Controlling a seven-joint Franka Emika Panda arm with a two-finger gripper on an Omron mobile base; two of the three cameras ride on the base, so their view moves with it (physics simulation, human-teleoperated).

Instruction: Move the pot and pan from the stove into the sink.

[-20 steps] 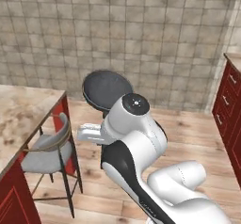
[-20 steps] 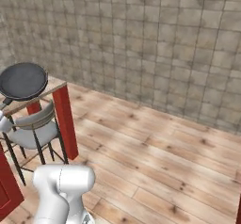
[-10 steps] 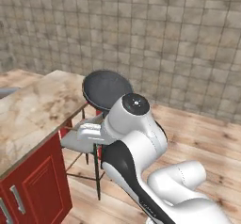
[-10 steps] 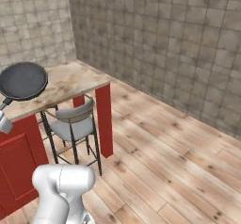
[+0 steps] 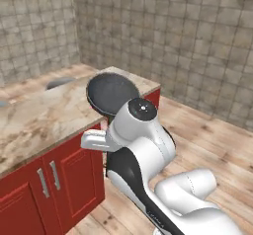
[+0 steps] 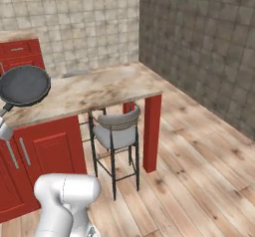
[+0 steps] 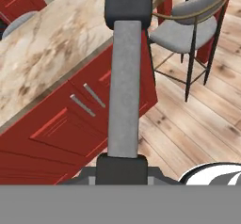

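Note:
My gripper (image 7: pixel 121 167) is shut on the long handle of the pan (image 7: pixel 124 86). The dark, shallow pan (image 5: pixel 112 93) is held up in the air, level, in front of the arm and over the corner of the marble countertop (image 5: pixel 44 115). In the right base view the pan (image 6: pixel 24 85) hangs at the far left above the red cabinet front. A grey rounded shape (image 5: pixel 59 82) shows behind the counter; it is the back of another stool. The pot and the stove are out of view.
The counter rests on red cabinets (image 5: pixel 54 179) with bar handles. A grey stool (image 6: pixel 115 131) stands tucked under the counter's overhang beside a red leg (image 6: pixel 151 131). Wooden floor (image 6: pixel 199 181) lies open to the right, and tiled walls close off the back.
The whole picture has swung: the base has turned, so the counter and red cabinets now stand closer. The pan has stayed in my grip, in the same place relative to the arm.

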